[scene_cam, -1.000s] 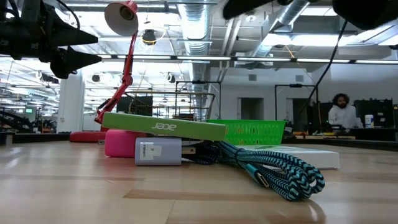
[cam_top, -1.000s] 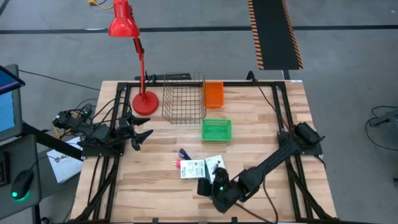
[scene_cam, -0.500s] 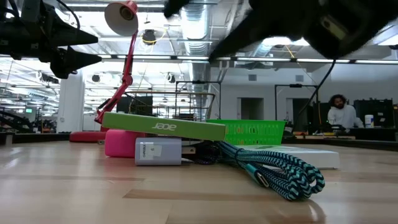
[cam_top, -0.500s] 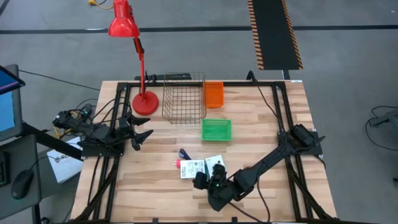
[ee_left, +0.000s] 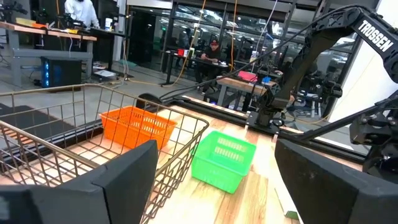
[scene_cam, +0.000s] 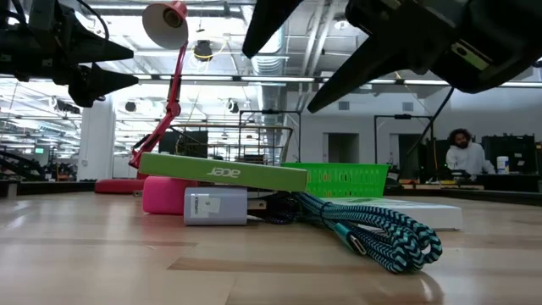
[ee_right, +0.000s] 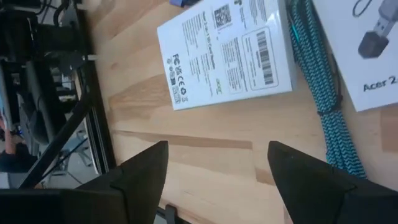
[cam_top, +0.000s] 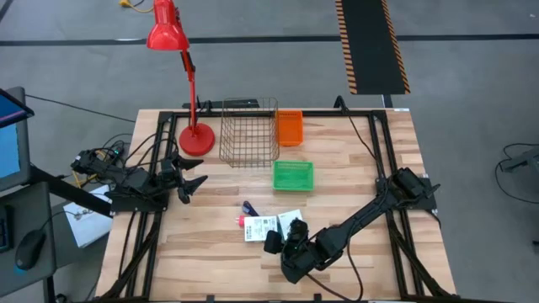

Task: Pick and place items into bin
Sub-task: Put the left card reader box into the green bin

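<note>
We see a wooden table (cam_top: 210, 252) from above, with the task barely begun. The items lie clustered near its front middle: a white box (cam_top: 260, 228) with green edge, a second white box (cam_top: 289, 222), a teal braided cable (scene_cam: 373, 229), a pink block (scene_cam: 163, 195). Three bins stand farther back, none visibly holding anything: a wire basket (cam_top: 249, 131), an orange bin (cam_top: 290, 127), a green bin (cam_top: 293, 176). Our right gripper (cam_top: 282, 240) hovers over the cluster, fingers spread and empty. Our left gripper (cam_top: 190, 185) waits at the table's left edge, also spread apart.
</note>
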